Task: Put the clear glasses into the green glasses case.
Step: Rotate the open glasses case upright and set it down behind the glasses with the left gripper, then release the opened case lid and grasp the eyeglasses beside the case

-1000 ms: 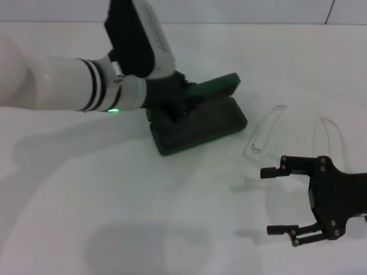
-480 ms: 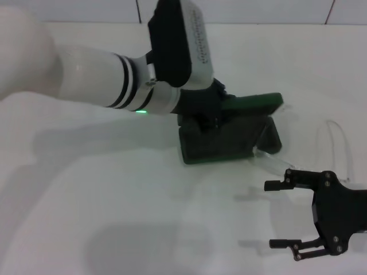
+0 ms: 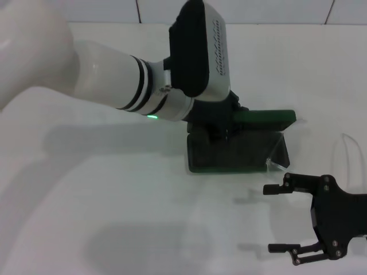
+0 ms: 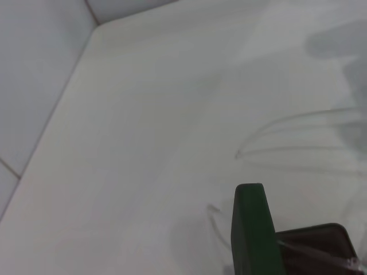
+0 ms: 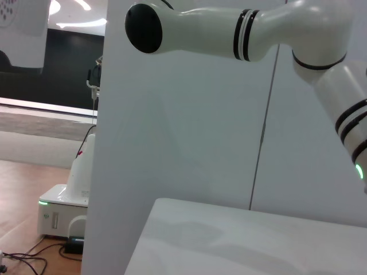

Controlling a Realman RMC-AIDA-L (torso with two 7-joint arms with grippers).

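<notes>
At the table's (image 3: 86, 189) centre, the case (image 3: 229, 156) is seen open, its lid raised toward 12 o'clock and its dark lining exposed. The left gripper (image 3: 221, 123) is set on the case's rear edge at about 11 o'clock and appears to be clenched on it, though the fingers are largely hidden by the wrist.

The glasses (image 3: 278, 153) lie at 3 o'clock of the case. One clear end is laid against or over the case's right end, and the other arm is seen well out toward the table's right edge. Whether any part is inside cannot be told. In the left wrist view the glasses (image 4: 287, 150) are seen just beyond the lid (image 4: 251, 229). Nothing else is seen in the case.

The right gripper (image 3: 269, 218) is held at 5 o'clock of the case, spread wide and empty.

Several risks are judged. The glasses could be shoved or flipped by the case's end instead of being scooped in. A thin arm could be trapped under the base. The lid could be dropped on a protruding lens. The transparent frame could also be misjudged by the right gripper and missed.
</notes>
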